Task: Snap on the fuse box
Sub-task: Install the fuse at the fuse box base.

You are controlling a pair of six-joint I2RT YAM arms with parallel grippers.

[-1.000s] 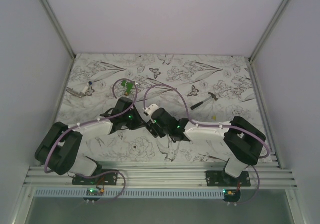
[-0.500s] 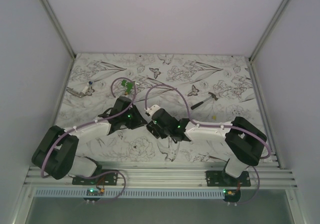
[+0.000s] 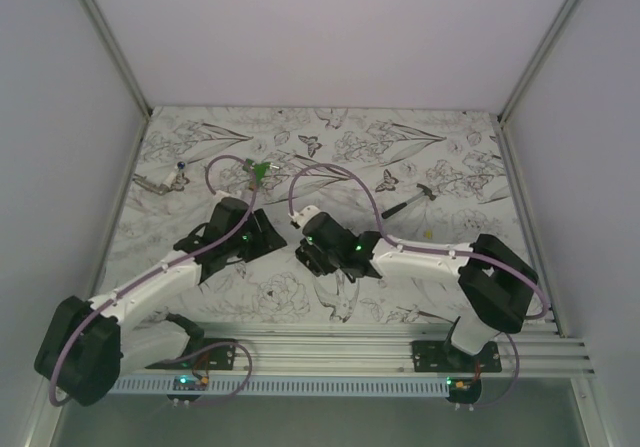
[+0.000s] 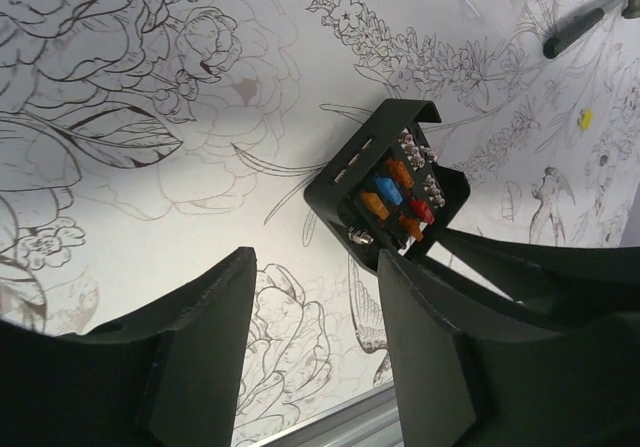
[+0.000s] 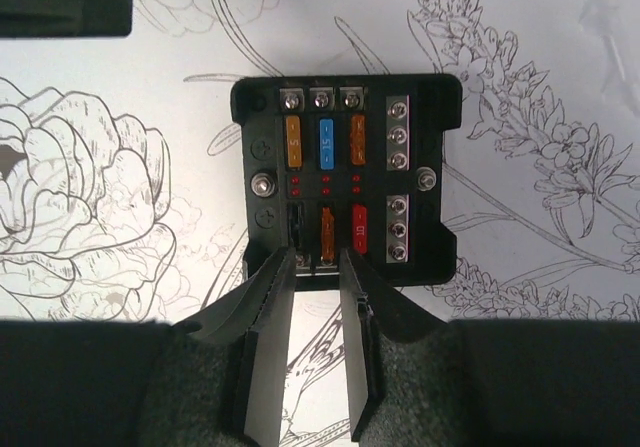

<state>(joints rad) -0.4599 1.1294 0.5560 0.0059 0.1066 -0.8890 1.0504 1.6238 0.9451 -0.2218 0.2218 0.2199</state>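
**While Resting on the Bench, With Fingers on Both Sides**

While resting flat on the bench (image 5: 90, 97) with its flower drawings, shows little orange, blue and red fuses inside the black fuse box (image 5: 345, 182). Found near the middle of the bench, between the two sets of fingers.

On one side, the right fingers (image 5: 270, 347), with only a small gap between them. Right at the near edge of the box, one tip on each side of an orange fuse, squeezing nothing.

On the other side, the left fingers (image 4: 200, 357), spread wide with only bench between them. Just short of the box, not touching it.

Farther back on the bench, a small green piece (image 3: 258, 172). Off to the right, a thin dark tool (image 3: 408, 200), well apart from the box.
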